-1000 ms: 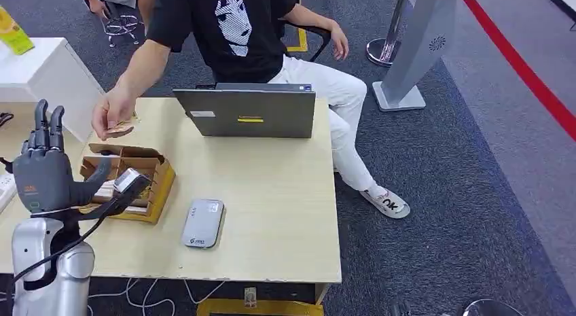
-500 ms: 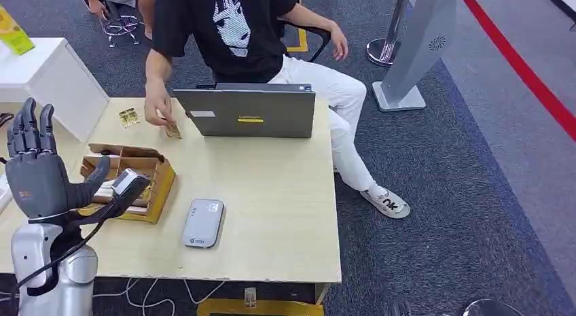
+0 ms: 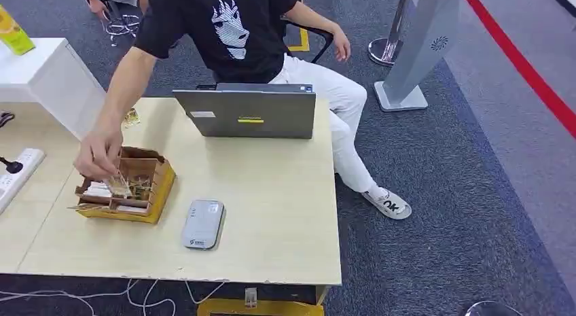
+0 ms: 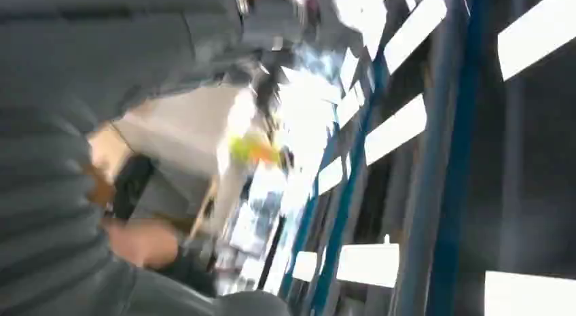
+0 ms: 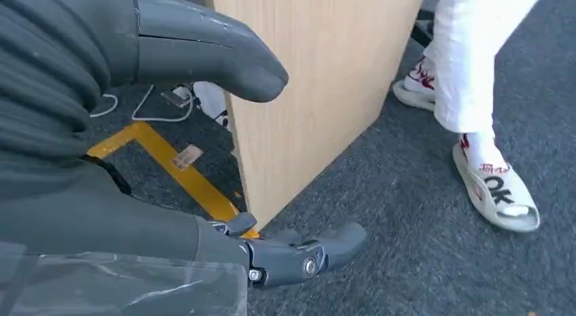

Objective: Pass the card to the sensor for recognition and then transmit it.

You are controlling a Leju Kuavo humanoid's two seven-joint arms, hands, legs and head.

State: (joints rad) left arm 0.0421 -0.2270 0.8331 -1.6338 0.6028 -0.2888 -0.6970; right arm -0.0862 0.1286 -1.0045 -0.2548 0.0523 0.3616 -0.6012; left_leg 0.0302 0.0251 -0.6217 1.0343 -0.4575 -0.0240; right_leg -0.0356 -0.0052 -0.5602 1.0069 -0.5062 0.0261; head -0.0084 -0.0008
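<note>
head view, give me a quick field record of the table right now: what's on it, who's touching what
table: light wood top
box: cardboard divided box near the table's left side, cards inside
person's hand: reaching into the box, touching the cards
sensor: flat grey device lying to the right of the box, untouched
laptop: open at the far edge, lid back facing the camera
loose card: small item on the far left of the table
right hand: hanging low beside the table, fingers apart, holding nothing
left hand: blurred, state unclear

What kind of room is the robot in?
Probably an office or a demo hall. A wooden desk stands on grey carpet and holds a laptop, a grey card reader and a cardboard box of cards. A person sits behind it, reaching into the box.
</note>
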